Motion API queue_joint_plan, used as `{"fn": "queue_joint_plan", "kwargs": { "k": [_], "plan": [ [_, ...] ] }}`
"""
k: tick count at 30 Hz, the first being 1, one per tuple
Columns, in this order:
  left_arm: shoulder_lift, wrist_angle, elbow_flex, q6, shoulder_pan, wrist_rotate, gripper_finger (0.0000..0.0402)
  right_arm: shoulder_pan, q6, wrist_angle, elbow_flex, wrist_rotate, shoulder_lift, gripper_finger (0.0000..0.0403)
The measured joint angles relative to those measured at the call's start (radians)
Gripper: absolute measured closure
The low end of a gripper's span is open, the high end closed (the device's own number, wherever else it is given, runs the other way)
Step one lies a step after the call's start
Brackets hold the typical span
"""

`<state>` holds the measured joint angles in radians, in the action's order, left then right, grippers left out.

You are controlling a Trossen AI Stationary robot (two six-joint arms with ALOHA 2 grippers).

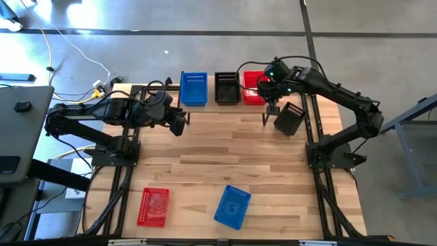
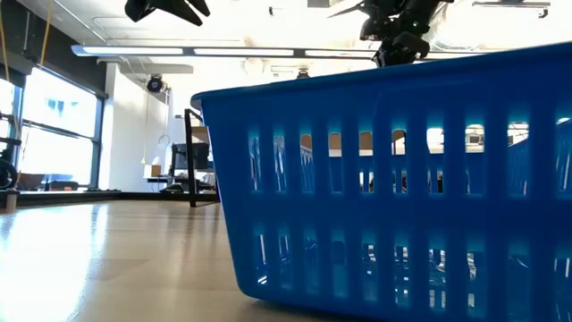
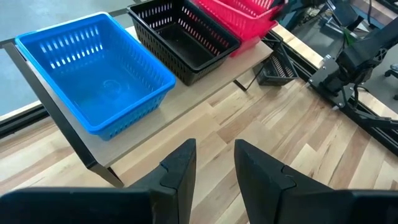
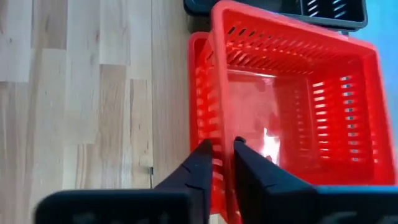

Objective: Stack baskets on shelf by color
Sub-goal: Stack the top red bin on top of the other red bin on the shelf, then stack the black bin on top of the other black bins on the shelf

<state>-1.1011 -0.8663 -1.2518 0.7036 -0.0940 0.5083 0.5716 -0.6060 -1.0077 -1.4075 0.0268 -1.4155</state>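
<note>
The shelf (image 1: 208, 104) stands at the table's far edge with a blue basket (image 1: 193, 89), a black basket (image 1: 226, 87) and red baskets (image 1: 251, 87) on it. My right gripper (image 1: 268, 87) is shut on the upper red basket (image 4: 292, 93), which sits tilted in a lower red one (image 4: 200, 68). My left gripper (image 3: 214, 165) hovers open above the table just in front of the shelf, near the blue basket (image 3: 99, 74). Another black basket (image 1: 289, 118) lies tilted on the table by the shelf's right end. My right gripper holds the upper red basket by its side wall (image 4: 222, 134), close to the rim, one finger inside the basket and one outside. The fingers come from above, pointing down. The basket is tilted and sits partly inside the lower red basket on the shelf.
A red basket (image 1: 153, 206) and a blue basket (image 1: 233, 206) stand on the table's near part; that blue basket (image 2: 384, 179) fills the low view. Bare wood lies between them and the shelf. The arms' bases stand at the table's left and right edges.
</note>
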Motion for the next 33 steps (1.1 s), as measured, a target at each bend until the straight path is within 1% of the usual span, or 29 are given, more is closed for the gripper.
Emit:
{"fn": "queue_joint_plan", "kwargs": {
  "k": [4,9,15,19,24,33],
  "plan": [
    [0.000,0.000,0.000,0.000,0.000,0.000,0.0302,-0.003,0.000,-0.001,-0.001,-0.001,0.001,0.0319],
    [0.000,0.000,0.000,0.003,0.000,0.000,0.0302,-0.003,0.000,-0.005,-0.001,-0.001,0.005,0.0291],
    [0.000,0.000,0.000,0.018,0.000,-0.002,0.0302,-0.003,0.006,-0.013,-0.001,-0.005,0.041,0.0288],
    [0.000,0.000,0.000,0.018,0.000,-0.001,0.0302,-0.003,0.060,-0.026,-0.001,-0.005,0.075,0.0288],
    [0.000,0.000,0.000,0.013,0.000,-0.001,0.0302,-0.003,0.176,-0.112,-0.001,-0.005,0.112,0.0288],
    [0.000,0.001,0.000,-0.097,-0.022,0.025,0.0302,-0.003,0.414,-0.187,-0.001,0.008,0.144,0.0288]
  ]
}}
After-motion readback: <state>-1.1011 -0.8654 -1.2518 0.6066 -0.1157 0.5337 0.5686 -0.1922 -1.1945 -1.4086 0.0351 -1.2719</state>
